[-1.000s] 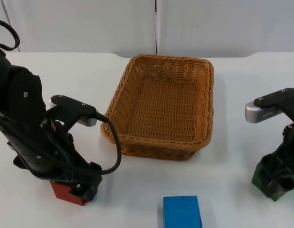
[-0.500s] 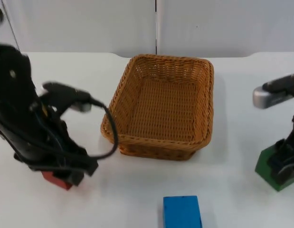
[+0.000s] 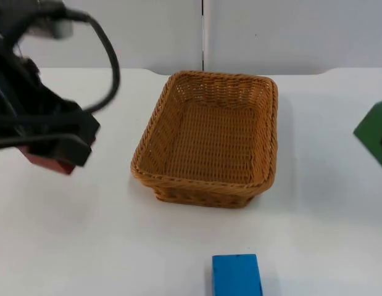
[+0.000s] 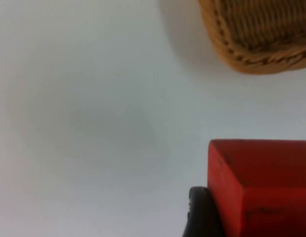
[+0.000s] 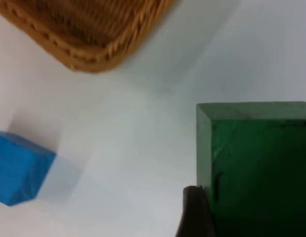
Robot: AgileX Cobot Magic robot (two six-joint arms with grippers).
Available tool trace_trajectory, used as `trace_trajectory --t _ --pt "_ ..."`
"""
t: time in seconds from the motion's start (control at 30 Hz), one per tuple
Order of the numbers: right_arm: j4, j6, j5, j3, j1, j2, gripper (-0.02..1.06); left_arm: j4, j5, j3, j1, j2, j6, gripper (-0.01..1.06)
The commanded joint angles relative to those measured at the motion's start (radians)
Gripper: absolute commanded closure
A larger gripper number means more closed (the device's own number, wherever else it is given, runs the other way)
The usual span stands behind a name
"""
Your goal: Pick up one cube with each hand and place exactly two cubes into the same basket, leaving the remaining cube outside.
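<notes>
While cubeless, wicker basket (image 3: 206, 139); left jaws pinching red cube (image 3: 47, 161), right jaws green cube (image 3: 373, 131).

White table (image 3: 314, 234) carries a wicker basket (image 3: 209, 139) (empty) and a blue cube (image 3: 236, 275).

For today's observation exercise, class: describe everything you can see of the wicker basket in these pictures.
The basket is a rectangular tray of light brown woven wicker with rounded corners, sloping walls and a braided rim. It sits upright on the white table, mid-table before the grey wall, and holds nothing. Nothing touches it: the red cube in the left gripper, the green cube and the blue cube all lie apart from it.
</notes>
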Motion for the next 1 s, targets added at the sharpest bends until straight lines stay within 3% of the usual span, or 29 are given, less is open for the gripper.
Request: trace_trajectory --t 0.0,0.33,0.97 --pt "0.0 0.004 0.0 -0.005 0.006 -0.041 1.05 -0.021 0.021 -0.004 0.002 -0.048 -0.008 1.05" --pt "0.0 0.004 -0.006 -0.005 0.006 -0.125 1.05 -0.033 0.094 -0.004 0.002 -0.18 -0.008 1.05" --pt "-0.002 0.013 -0.079 -0.005 0.006 -0.125 1.05 -0.039 0.109 -0.004 0.002 -0.182 0.021 1.05"
